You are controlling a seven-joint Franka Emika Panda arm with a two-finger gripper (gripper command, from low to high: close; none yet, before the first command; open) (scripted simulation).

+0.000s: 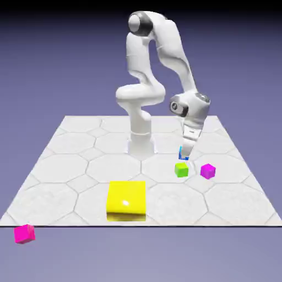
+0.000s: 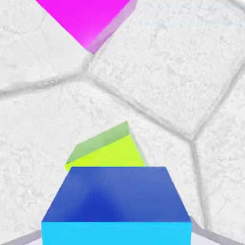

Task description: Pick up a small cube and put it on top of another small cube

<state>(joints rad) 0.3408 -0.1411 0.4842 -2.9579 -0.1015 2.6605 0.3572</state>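
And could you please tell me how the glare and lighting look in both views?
Exterior view: a small white highlight on the yellow block, black band along the top edge; hand view: blue cube bright cyan on one face, dark blue on the other.

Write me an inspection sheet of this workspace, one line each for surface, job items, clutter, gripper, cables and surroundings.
Surface: pale tabletop with a cracked-stone pattern.
Job items: blue cube held in the gripper; lime-green cube on the tabletop, nothing stacked on it.
Clutter: purple-magenta cube beside the green one, toward the exterior view's right; large yellow block near the front edge; hot-pink cube at the exterior view's lower left, outside the tabletop's outline.
Gripper: gripper closed on the blue cube.
Cables: nothing seen.
Surroundings: plain blue-violet backdrop, darkening to black at the top.
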